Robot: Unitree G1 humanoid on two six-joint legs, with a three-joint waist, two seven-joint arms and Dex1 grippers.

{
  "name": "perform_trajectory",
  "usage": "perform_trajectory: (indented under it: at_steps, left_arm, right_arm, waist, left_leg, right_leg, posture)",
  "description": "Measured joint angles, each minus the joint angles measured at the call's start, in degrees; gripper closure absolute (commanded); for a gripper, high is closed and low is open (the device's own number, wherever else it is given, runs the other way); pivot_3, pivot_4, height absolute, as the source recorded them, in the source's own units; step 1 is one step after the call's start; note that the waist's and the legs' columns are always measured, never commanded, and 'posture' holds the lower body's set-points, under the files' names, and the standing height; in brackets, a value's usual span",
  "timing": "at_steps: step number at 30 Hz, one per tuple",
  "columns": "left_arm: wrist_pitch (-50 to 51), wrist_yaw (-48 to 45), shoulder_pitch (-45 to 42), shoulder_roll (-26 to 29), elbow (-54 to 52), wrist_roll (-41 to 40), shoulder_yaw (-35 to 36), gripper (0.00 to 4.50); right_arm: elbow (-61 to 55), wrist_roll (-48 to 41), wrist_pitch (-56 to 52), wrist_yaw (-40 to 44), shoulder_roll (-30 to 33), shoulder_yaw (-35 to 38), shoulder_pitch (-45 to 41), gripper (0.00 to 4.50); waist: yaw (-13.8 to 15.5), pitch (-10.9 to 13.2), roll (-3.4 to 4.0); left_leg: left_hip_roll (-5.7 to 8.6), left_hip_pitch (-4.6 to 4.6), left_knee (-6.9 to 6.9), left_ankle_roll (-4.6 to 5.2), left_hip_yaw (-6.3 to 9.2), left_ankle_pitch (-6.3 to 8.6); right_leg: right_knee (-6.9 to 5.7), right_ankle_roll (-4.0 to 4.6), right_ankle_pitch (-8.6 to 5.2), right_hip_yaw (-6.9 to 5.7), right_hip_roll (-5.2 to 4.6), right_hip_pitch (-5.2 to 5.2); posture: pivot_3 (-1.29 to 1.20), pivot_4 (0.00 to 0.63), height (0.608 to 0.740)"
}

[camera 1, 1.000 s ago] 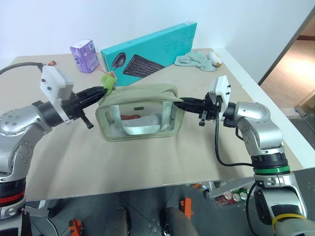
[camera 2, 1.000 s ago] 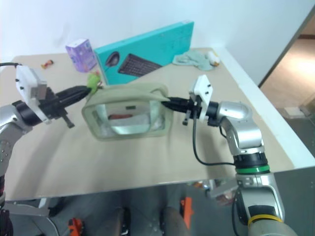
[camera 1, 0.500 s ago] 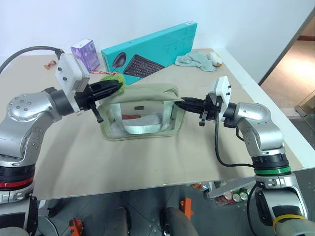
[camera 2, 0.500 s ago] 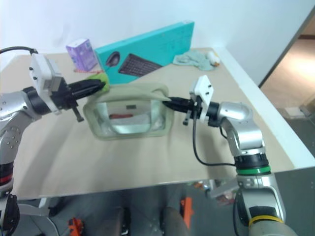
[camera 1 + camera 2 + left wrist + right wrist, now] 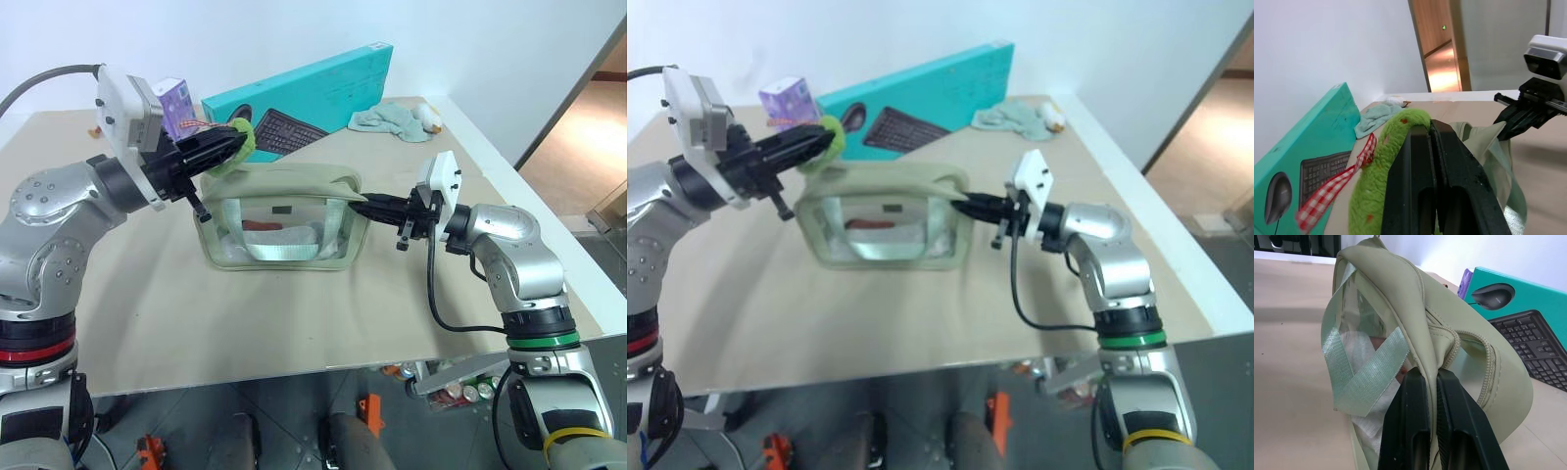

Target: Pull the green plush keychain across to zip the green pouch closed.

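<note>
Beige table (image 5: 245, 333), wide, pale wall behind it. At its far edge a long teal keyboard box (image 5: 323, 93) leans tilted, printed mouse and keyboard facing out. A purple carton (image 5: 176, 98) stands near the box's left end; a crumpled mint cloth (image 5: 387, 119) lies off its right end, with some small item beside it that I cannot identify.

Mid-table: the green pouch (image 5: 284, 230), boxy, pale olive, clear front panel showing pale and reddish contents inside. Light green straps cross the panels. The top flap bulges upward, and along the end seen from the right wrist view the zipper track gapes.

Left gripper (image 5: 233, 144) is raised above the pouch's far left corner, fingers (image 5: 1422, 161) pressed together on the green plush keychain (image 5: 238, 155). From the left wrist view the plush is lime, fuzzy, flecked with small red spots, bulging out beside the black fingers; a red-and-white checked ribbon (image 5: 1332, 188) trails from it. The keychain sits just over the pouch's left end, in front of the teal box.

Right gripper (image 5: 359, 206) reaches in level from the right, fingers (image 5: 1410, 421) pinched shut on the pouch's right-end fabric edge, just beside the zipper track. The pouch hangs stretched between the two arms, its base on the table.
</note>
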State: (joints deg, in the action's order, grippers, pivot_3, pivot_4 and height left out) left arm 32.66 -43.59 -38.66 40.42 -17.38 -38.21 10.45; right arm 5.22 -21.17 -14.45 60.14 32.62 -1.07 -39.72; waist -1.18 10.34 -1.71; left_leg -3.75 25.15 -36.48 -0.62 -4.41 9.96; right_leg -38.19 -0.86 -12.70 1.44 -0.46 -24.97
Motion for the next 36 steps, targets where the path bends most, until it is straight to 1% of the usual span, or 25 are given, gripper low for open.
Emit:
perform_trajectory:
  at_steps: [7,11,14,23,27,31,34,35,36]
  left_arm:
    - [0.4,0.8,-0.5,-3.5,-0.4,0.0,-3.5,4.47]
    - [-0.3,0.7,-1.4,-4.1,-0.6,2.7,-6.5,4.47]
    - [-0.2,0.8,-2.9,-5.9,0.0,3.0,-7.2,4.47]
    - [-1.3,-1.8,-4.2,-6.0,1.9,6.8,-10.4,4.47]
    - [-1.4,-2.0,-4.2,-5.6,3.2,8.4,-10.6,4.47]
    - [-1.2,-3.8,-4.2,-4.1,3.3,8.6,-10.5,3.33]
    - [-1.3,-5.5,-3.3,-3.1,3.3,8.6,-10.5,2.26]
    - [-1.2,-6.0,-2.9,-2.8,3.2,8.5,-10.5,2.00]
    - [-1.1,-6.6,-2.5,-2.2,3.1,8.4,-10.5,1.58]
  right_arm:
    - [0.1,0.0,0.1,0.3,0.0,0.0,-0.1,4.50]
    - [0.1,0.1,0.1,0.3,-0.1,0.0,-0.1,4.50]
    - [0.1,0.1,0.1,0.2,0.0,0.0,-0.1,4.50]
    - [0.1,0.1,0.1,-0.2,0.0,0.0,-0.1,4.50]
    - [0.1,0.1,0.1,-0.3,0.0,0.0,-0.1,4.50]
    - [0.0,0.1,0.1,-0.2,0.0,0.0,0.0,4.50]
    - [0.0,0.1,0.1,-0.2,0.0,0.0,0.0,4.50]
    - [0.0,0.1,0.1,-0.2,0.0,0.0,0.0,4.50]
    - [0.0,0.1,0.1,-0.2,0.0,0.0,0.0,4.50]
  waist:
    - [0.0,0.0,0.00]
    - [0.0,0.0,0.00]
    - [0.0,0.0,-0.01]
    - [0.0,0.0,0.00]
    - [0.0,0.0,0.00]
    - [0.0,0.0,0.00]
    - [0.0,0.0,0.00]
    - [0.0,0.0,0.00]
    - [0.0,0.0,0.00]
  left_leg:
    - [0.00,0.00,-0.02,0.00,0.00,0.00]
    - [0.00,0.00,-0.02,0.00,0.00,0.00]
    - [0.00,0.02,-0.05,0.00,0.01,0.00]
    - [0.02,0.01,-0.05,0.00,-0.01,0.00]
    - [0.02,0.01,-0.05,0.00,0.00,-0.01]
    - [0.02,0.01,-0.05,0.00,0.00,-0.01]
    - [0.02,0.01,-0.05,0.00,0.00,-0.01]
    - [0.02,0.01,-0.05,0.00,0.00,-0.01]
    - [0.01,0.01,-0.05,0.00,0.00,-0.01]
  right_leg:
    - [0.00,-0.02,0.02,0.01,0.00,0.01]
    - [0.00,-0.02,0.02,0.01,0.02,0.00]
    - [0.00,-0.03,0.03,0.01,0.02,0.00]
    - [0.00,-0.04,0.03,0.05,0.03,0.00]
    - [0.00,-0.04,0.04,0.05,0.03,0.00]
    - [0.00,-0.05,0.03,0.05,0.02,0.00]
    - [0.00,-0.05,0.04,0.05,0.02,0.00]
    - [-0.01,-0.04,0.04,0.05,0.03,0.00]
    - [-0.01,-0.04,0.04,0.05,0.02,0.00]
  posture:
    - [0.00,0.150,0.740]
    - [0.00,0.150,0.740]
    - [0.00,0.150,0.740]
    - [0.00,0.150,0.740]
    - [0.00,0.150,0.740]
    - [0.00,0.150,0.740]
    - [0.00,0.150,0.740]
    - [0.00,0.150,0.740]
    - [0.00,0.150,0.740]
